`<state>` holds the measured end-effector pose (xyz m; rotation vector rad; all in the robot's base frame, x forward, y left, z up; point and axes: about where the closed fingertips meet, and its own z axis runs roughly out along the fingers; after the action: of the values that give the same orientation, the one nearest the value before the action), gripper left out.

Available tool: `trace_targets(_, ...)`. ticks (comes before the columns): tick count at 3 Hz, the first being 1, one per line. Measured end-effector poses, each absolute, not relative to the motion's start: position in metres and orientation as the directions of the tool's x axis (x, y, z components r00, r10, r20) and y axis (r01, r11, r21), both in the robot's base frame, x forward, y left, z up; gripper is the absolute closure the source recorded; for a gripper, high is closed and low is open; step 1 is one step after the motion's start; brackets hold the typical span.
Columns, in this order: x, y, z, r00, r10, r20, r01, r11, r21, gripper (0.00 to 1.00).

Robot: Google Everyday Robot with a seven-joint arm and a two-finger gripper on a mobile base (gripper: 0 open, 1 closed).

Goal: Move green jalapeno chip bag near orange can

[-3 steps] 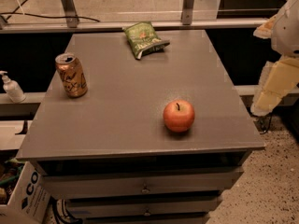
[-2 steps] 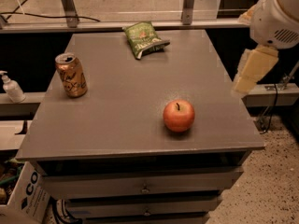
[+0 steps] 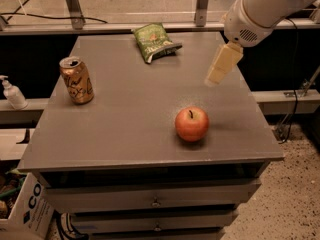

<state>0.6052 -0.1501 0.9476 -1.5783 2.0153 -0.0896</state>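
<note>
Jaws: fully open, nothing held. Swung in from rt edge over last sec, now above bench [image 3: 125, 134] rt-rear, apart from green jalapeno chip bag [image 3: 155, 41] at rear centre. Left edge: orange can [image 3: 76, 80]. Approach underway, no grasp yet.
</note>
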Motion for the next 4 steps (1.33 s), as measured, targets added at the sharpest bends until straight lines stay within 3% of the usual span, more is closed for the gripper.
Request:
trace_targets(1, 0.641, -0.117, 0.912, -0.189, -0.842, -0.505, -0.888, 0.366, -0.277, 0.00)
trace_targets(4, 0.664, -0.102, 0.903, -0.162, -0.793, -0.587, -0.885, 0.380, -0.269, 0.00)
